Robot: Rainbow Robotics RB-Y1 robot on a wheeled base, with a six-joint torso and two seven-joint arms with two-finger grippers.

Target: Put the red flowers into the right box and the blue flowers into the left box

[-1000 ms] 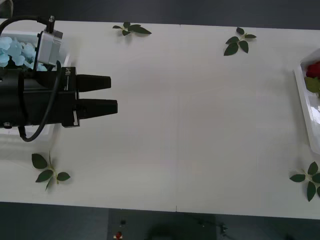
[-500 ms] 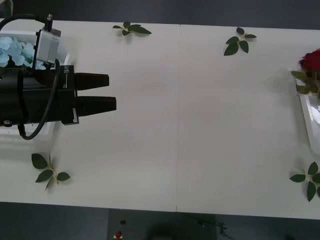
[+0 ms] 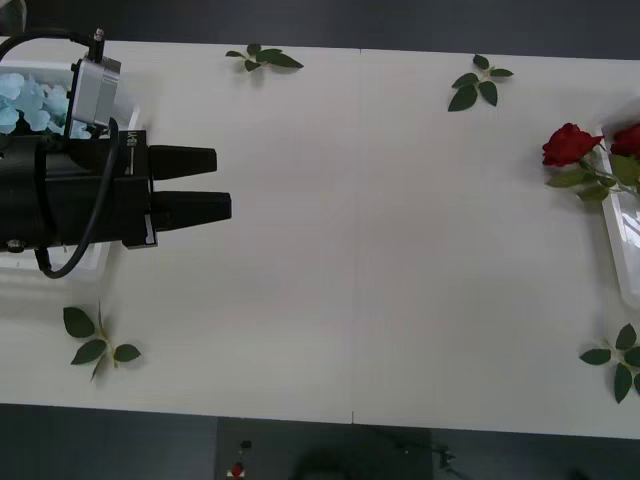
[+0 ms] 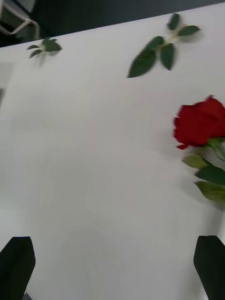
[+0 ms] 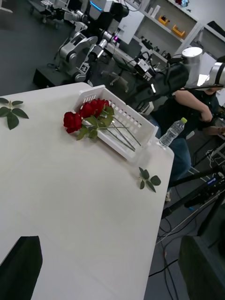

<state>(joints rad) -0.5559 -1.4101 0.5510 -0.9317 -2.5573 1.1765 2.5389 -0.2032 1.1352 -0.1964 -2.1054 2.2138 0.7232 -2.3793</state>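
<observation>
Nearly sorted: one rose still hangs out.
Your left pincer (image 3: 222, 183) hovers empty, wide open, beside the blues (image 3: 30, 98); right pincer (image 4: 112, 267) open, empty. Rose (image 3: 571, 145) overhangs right box (image 3: 612, 215) onto the worktop (image 3: 380, 260).

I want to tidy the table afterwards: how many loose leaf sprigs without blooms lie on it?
4: far-left sprig, far-right sprig, near-left sprig, and near-right sprig at the picture's edge. The left arm could hide more.

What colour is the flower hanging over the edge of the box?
Red. It is one of the red flowers, and the front view shows it best.
</observation>
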